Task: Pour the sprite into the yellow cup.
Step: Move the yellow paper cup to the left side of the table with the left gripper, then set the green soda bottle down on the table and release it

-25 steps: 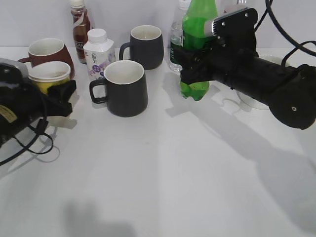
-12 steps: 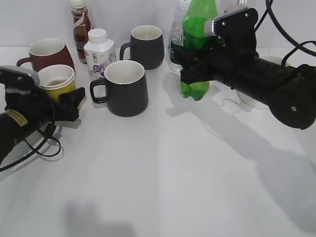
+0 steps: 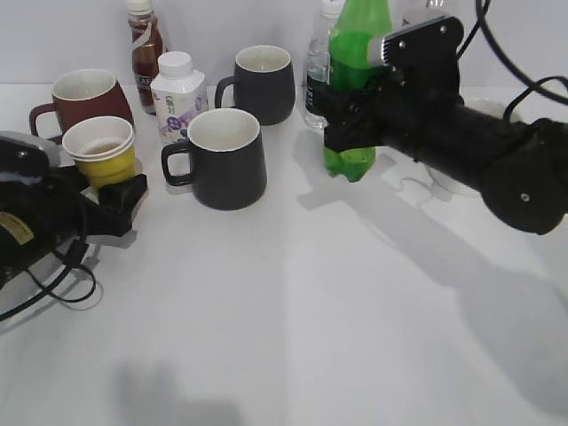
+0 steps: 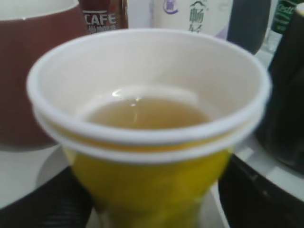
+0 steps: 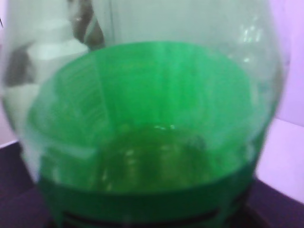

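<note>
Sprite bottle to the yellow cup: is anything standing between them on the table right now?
Yes. The near dark mug stands on the line from the sprite bottle, lifted in the right gripper, to the yellow cup in the left gripper. The white milk bottle stands just behind.

Both arms are matte black. The right arm is a thick rounded tube ending in a bulbous joint with 1 small pale screw at its centre, and a dark plate with several small pale screws sits on top of its wrist block. Black cables loop behind it. The left arm carries a grey cap on top, a small yellow label on its side, and thin black cables curling onto the surface beneath it.
</note>
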`<state>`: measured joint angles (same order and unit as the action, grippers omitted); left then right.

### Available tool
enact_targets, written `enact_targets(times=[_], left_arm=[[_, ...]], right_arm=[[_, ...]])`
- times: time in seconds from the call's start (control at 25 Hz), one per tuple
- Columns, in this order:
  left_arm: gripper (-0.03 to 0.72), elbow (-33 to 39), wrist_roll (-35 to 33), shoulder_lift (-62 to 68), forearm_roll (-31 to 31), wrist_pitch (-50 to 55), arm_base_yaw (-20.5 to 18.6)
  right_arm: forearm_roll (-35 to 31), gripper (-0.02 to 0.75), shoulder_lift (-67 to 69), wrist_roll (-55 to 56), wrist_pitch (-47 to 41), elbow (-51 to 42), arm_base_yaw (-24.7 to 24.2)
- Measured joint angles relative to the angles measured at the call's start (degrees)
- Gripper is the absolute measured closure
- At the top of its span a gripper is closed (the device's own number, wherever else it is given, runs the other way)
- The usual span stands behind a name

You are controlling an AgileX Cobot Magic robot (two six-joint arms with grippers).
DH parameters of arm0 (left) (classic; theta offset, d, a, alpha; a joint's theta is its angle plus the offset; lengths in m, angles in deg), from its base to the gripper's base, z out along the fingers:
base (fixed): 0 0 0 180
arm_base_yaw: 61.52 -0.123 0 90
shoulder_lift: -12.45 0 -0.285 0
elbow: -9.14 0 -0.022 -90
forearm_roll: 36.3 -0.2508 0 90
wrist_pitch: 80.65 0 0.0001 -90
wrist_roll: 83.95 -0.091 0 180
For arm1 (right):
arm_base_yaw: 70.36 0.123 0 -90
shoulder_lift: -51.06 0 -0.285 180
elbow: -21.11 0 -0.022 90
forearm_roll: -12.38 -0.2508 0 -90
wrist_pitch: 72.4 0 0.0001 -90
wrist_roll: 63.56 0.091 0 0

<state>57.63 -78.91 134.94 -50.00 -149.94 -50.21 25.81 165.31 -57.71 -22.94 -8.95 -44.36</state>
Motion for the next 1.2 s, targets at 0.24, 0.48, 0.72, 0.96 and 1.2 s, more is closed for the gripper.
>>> enact_targets(times=[0.24,0.48,0.72,0.96,1.2], left_arm=[[0.067,3.7,0.0,-1.4,-0.1,0.1,0.0],[0.067,7.4,0.0,-4.3,-0.9,0.0,0.0],[0.072,12.3,1.1,-9.0,-1.0,0.0,0.0],[0.106,17.0,8.7,-14.4,-1.0,0.0,0.0],[0.107,18.5,14.6,-21.5,-1.0,7.5,0.0]], right_arm=[[-0.2,0.318,5.6,0.0,4.3,0.1,0.0],[-0.5,0.273,6.8,0.0,7.2,0.1,0.0],[-1.9,0.122,5.9,-0.1,6.0,0.1,0.0],[-1.0,0.118,2.0,2.6,-5.4,0.1,0.1],[3.0,0.118,-1.1,11.4,-15.8,0.1,0.1]])
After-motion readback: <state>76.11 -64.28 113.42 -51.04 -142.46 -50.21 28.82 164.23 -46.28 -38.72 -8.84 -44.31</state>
